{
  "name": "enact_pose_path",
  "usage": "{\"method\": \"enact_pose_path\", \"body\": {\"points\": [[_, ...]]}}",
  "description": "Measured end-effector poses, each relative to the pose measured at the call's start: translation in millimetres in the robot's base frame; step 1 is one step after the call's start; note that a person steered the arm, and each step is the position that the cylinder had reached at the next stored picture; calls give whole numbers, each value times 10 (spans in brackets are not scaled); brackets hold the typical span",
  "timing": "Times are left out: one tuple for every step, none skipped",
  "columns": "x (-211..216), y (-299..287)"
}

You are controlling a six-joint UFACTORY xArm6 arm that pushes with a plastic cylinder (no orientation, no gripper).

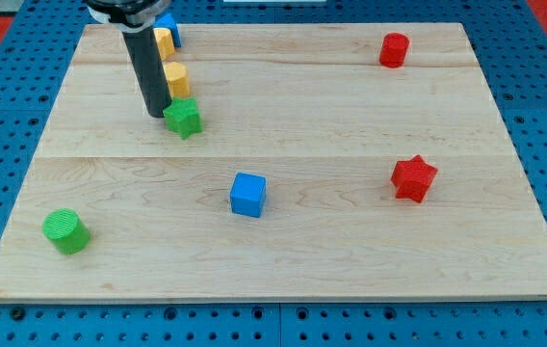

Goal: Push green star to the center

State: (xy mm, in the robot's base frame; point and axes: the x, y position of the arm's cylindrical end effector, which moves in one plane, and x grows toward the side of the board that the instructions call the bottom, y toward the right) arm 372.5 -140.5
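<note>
The green star point(184, 118) lies on the wooden board point(351, 241) in the upper left part, left of and above the board's middle. My tip point(157, 115) rests on the board just left of the green star, touching or nearly touching its left side. The dark rod rises from there toward the view's top.
A yellow block point(175, 78) sits just above the green star and another yellow block point(163, 41) above that, beside a blue block point(169, 27) at the top edge. A blue cube point(248, 194), green cylinder point(65, 231), red star point(413, 178) and red cylinder point(394, 49) also lie on the board.
</note>
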Motion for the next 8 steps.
{"method": "enact_pose_path", "body": {"points": [[9,147],[116,284],[284,413],[341,419],[341,441],[341,538],[431,1085],[541,1412]]}}
